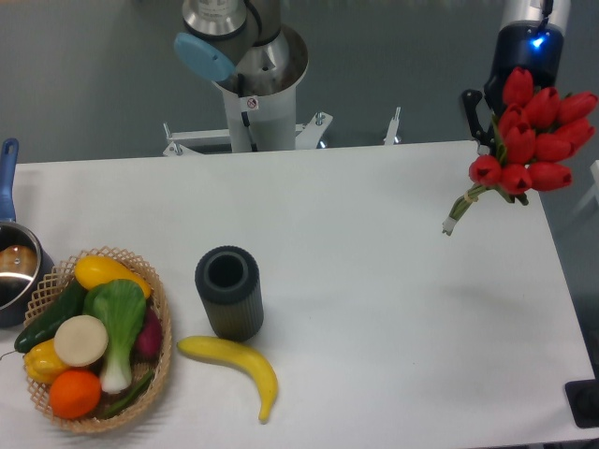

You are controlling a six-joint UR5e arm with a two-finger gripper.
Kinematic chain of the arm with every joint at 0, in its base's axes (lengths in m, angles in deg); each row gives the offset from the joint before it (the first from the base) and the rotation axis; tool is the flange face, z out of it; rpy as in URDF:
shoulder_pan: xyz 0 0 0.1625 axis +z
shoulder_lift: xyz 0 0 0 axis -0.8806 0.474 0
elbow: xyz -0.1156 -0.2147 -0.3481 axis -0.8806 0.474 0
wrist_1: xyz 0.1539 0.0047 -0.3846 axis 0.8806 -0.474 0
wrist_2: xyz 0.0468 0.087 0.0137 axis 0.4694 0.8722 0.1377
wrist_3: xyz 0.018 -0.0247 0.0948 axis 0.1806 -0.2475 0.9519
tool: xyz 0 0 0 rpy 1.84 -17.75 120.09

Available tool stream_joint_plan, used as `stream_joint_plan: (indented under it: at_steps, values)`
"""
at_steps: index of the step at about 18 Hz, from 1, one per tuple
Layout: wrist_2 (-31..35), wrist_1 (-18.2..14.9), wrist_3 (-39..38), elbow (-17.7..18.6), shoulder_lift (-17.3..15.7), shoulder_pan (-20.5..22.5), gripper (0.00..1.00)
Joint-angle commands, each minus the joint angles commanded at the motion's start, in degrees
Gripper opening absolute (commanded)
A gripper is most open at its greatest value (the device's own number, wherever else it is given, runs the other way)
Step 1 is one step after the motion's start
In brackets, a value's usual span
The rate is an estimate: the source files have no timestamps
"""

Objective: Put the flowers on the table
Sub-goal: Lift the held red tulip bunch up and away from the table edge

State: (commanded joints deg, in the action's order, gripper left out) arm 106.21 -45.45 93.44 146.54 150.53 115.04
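Observation:
The flowers (531,131), a bunch of red tulip buds on green stems, hang in the air above the right far corner of the table (374,281). Their stem ends point down and left, well above the tabletop. My gripper (490,136) comes down from the top right and is shut on the bunch just below the buds. One black finger (472,110) shows to the left of the buds; the other is hidden behind them.
A dark ribbed cylinder (228,291) stands upright left of centre, with a banana (234,363) lying in front of it. A wicker basket (160,309) of vegetables and fruit sits at the front left, a pot (13,267) at the left edge. The arm's base (251,75) stands behind the table.

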Motion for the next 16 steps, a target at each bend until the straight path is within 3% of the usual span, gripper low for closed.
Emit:
stream_joint_plan:
  at_steps: [3, 11, 16]
  values:
    - [1.4, -0.3, -0.6, -0.7, -0.5, -0.4, 0.39]
    - [14.3, -0.6, -3.6, -0.3, -2.8, -2.1, 0.39]
    - [32.7, -1.1, -7.9, 0.0, -3.6, -9.6, 0.39]
